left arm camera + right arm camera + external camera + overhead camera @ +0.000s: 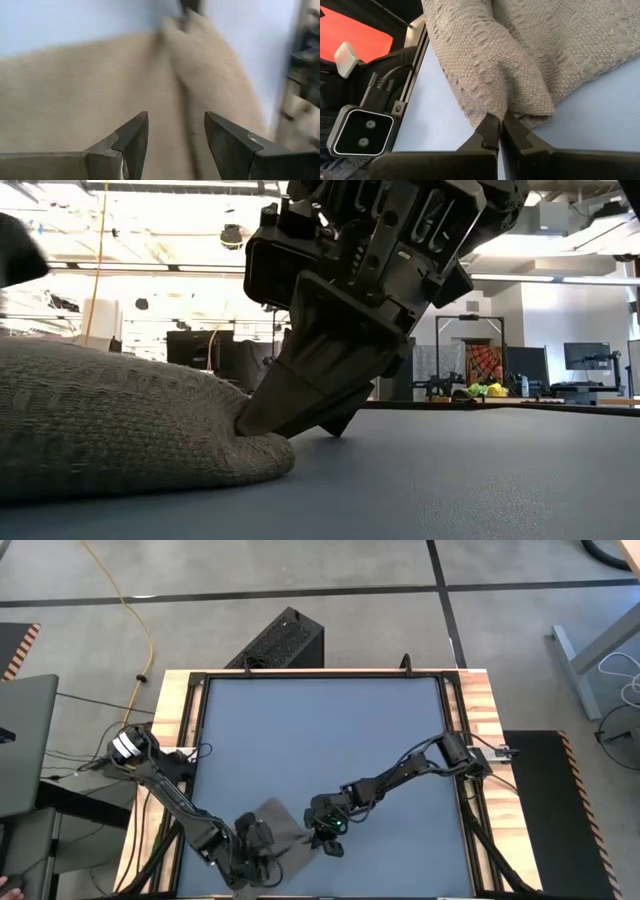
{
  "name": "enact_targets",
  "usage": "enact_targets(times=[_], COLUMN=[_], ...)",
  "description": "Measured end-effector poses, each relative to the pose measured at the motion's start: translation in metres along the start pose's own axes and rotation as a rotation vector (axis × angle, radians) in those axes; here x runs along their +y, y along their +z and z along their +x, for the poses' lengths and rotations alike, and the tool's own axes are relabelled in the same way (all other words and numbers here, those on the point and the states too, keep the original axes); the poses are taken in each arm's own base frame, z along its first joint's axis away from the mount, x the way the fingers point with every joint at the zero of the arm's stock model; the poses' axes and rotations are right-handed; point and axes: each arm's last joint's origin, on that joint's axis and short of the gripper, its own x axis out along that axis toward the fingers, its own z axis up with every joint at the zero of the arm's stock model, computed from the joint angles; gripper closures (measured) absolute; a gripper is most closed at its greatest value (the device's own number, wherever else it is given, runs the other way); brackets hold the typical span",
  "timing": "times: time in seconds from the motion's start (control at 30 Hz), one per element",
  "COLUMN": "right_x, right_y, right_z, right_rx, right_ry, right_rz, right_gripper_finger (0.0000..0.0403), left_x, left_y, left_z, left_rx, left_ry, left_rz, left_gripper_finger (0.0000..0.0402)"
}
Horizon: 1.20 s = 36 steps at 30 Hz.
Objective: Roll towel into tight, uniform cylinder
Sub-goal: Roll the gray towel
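Right gripper [499, 131] pinched tight on a fold of the towel [530, 55], tips squeezed together with the cloth bunched up between them. Seen from table height, same gripper [262, 423] tilted down and poking into the edge of the soft lump of towel [110, 420], right down at the blue table [480, 480]. Grey-brown, knobbly cloth, piled up in front of those tips and spreading away from them.

Left gripper [176, 137] partly open, nothing between its two dark fingers [131, 137]. Hanging just over the towel [75, 100], with cloth stretching out ahead of it and a raised fold running between the fingers and onward.

From above, towel [280, 825] lying between the two grippers, near the front edge of the table [320, 730]. Left gripper [258, 840] on one side of it, right gripper [325, 830] on the other, both close together. Towel not rolled up, just a crumpled, partly folded heap.
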Motion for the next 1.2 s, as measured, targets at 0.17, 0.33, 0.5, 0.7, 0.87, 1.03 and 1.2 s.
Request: enact_targets(times=[0.17, 0.33, 0.5, 0.7, 0.87, 1.03, 1.2], right_x=[0.002, 0.008, 0.01, 0.004, -0.009, -0.025, -0.031], right_y=[0.003, 0.006, 0.007, 0.01, 0.015, 0.016, 0.016], right_z=[0.0, 0.001, 0.001, -0.001, -0.007, -0.01, -0.012], right_rx=[-0.001, 0.003, 0.014, 0.01, 0.004, 0.013, 0.025], right_ry=[0.002, 0.013, 0.011, 0.008, 0.002, -0.029, -0.052], right_rz=[-0.001, -0.008, -0.006, 0.038, 0.132, 0.231, 0.253], right_gripper_finger=[0.0384, 0.0383, 0.0383, 0.0383, 0.0382, 0.0382, 0.0382], left_x=[0.018, 0.035, 0.05, 0.056, 0.059, 0.053, 0.04], left_y=[0.013, 0.023, 0.033, 0.041, 0.044, 0.054, 0.071], left_z=[0.011, 0.041, 0.063, 0.066, 0.066, 0.061, 0.046], left_rx=[-0.028, 0.044, 0.104, 0.078, 0.087, 0.016, -0.023], left_ry=[0.144, 0.229, 0.278, 0.3, 0.304, 0.344, 0.4], left_rz=[0.023, 0.079, 0.094, 0.129, 0.14, 0.205, 0.292], left_gripper_finger=[0.022, 0.022, 0.022, 0.022, 0.022, 0.0224, 0.0242])
